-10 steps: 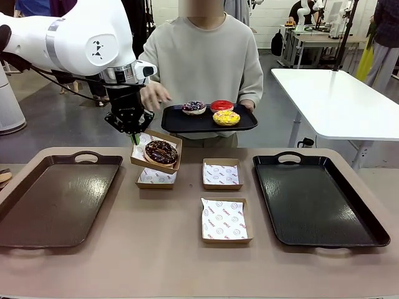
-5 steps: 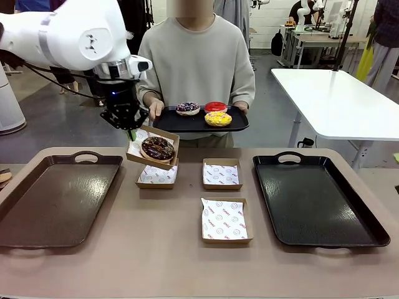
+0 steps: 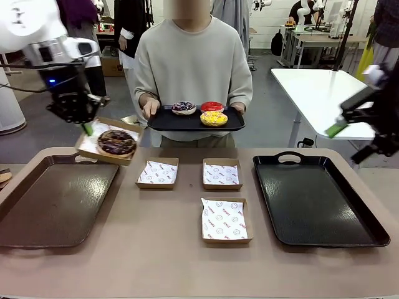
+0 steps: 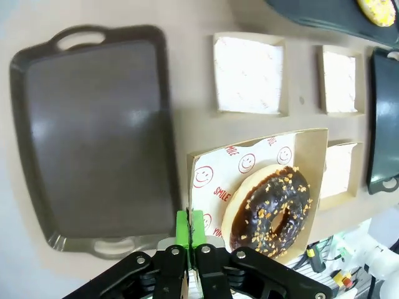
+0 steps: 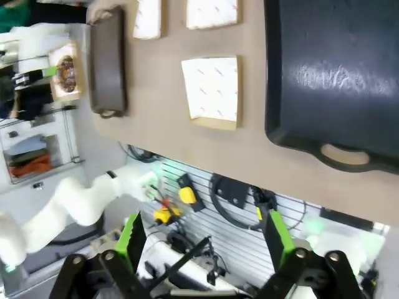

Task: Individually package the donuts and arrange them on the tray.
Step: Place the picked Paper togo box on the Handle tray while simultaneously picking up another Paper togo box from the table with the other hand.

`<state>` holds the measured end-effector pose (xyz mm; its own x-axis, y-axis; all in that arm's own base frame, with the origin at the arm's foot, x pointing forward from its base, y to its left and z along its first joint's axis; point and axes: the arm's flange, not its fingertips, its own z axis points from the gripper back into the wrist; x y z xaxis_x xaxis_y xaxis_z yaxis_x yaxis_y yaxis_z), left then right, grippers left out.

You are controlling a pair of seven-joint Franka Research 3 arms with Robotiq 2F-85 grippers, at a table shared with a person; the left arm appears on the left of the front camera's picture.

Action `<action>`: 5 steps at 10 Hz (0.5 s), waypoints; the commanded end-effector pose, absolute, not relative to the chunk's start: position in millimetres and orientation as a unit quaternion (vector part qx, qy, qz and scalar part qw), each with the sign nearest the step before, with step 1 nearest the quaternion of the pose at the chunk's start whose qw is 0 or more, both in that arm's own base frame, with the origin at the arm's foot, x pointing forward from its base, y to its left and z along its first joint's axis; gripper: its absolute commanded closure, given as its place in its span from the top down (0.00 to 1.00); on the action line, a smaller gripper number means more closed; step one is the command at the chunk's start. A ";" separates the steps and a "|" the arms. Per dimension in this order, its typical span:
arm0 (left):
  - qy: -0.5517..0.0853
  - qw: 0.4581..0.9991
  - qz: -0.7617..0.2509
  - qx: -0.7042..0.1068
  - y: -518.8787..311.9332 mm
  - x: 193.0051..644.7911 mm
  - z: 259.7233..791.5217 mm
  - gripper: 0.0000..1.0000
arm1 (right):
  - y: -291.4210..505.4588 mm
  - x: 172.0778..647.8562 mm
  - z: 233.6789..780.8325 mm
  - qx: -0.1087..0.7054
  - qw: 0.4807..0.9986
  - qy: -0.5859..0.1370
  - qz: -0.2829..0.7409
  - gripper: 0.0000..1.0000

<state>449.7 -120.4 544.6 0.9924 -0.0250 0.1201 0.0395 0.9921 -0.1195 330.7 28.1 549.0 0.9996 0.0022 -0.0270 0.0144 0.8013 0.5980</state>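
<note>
- L gripper (image 3: pixel 87 128) pinched shut on edge of cardboard box (image 3: pixel 93 149); box is lifted off table, tilted, by far-right corner of brown tray (image 3: pixel 56 205).
- Choc donut (image 3: pixel 116 142) sits in that box on printed paper.
- R gripper (image 5: pixel 204 243): jaws wide, nothing btwn them, raised off to R of black tray (image 3: pixel 312 205).
- Person holds small dark tray (image 3: pixel 165 123) w/ purple sprinkled donut (image 3: pixel 184 108), red donut (image 3: pixel 212 106), yellow donut (image 3: pixel 213 118).
- 3 empty boxes (image 3: pixel 158 173) on table btwn the big trays.

Chocolate donut (image 3: pixel 116 142) in raised box (image 3: pixel 86 145), three donuts (image 3: pixel 214 118) on tray (image 3: pixel 163 122)
</note>
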 end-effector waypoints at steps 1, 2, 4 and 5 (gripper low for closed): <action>-0.060 0.997 0.008 -0.050 -85.3 433.7 534.2 0.01 | 76.6 354.6 533.5 0.232 0.971 0.052 -0.002 1.00; -0.059 0.997 0.014 -0.044 -68.5 429.4 528.3 0.01 | 108.8 364.2 523.4 0.204 0.977 0.062 -0.001 1.00; -0.068 0.997 0.026 -0.028 -42.9 424.9 511.0 0.01 | 159.6 387.6 492.7 0.183 0.980 0.075 0.001 1.00; -0.071 0.997 0.031 -0.023 -31.0 424.5 502.4 0.01 | 174.0 391.6 472.2 0.177 0.982 0.064 -0.003 1.00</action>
